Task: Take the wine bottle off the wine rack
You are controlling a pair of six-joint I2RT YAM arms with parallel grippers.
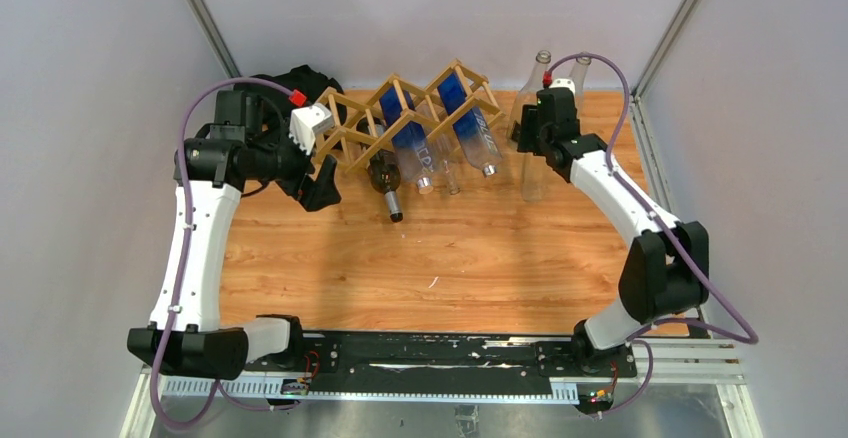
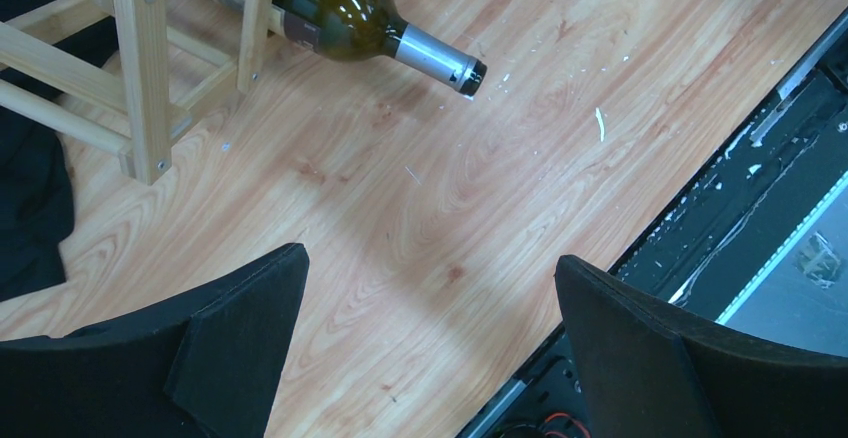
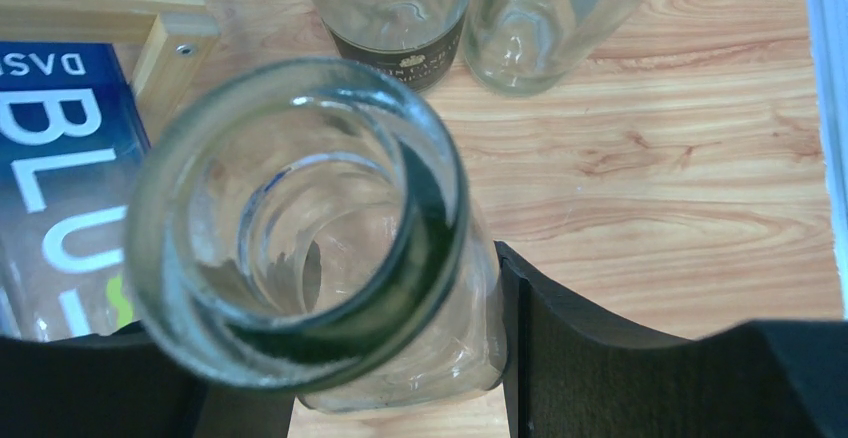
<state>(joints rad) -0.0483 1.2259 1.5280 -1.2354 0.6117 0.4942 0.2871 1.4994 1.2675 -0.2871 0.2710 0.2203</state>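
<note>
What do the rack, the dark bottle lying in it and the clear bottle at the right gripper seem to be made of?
The wine rack: light bare wood, matte; grain and screw heads show. The dark bottle: olive-brown glass, glossy with highlights; grey capsule on the neck, maybe foil. The clear bottle: colourless glass, thick greenish rim, table visible through it.

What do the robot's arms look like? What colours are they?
The left arm and right arm have smooth white shells with chunky black joints. A purple cable loops along each one, with a small red plug near the wrist. The fingers are black and wedge-shaped.
</note>
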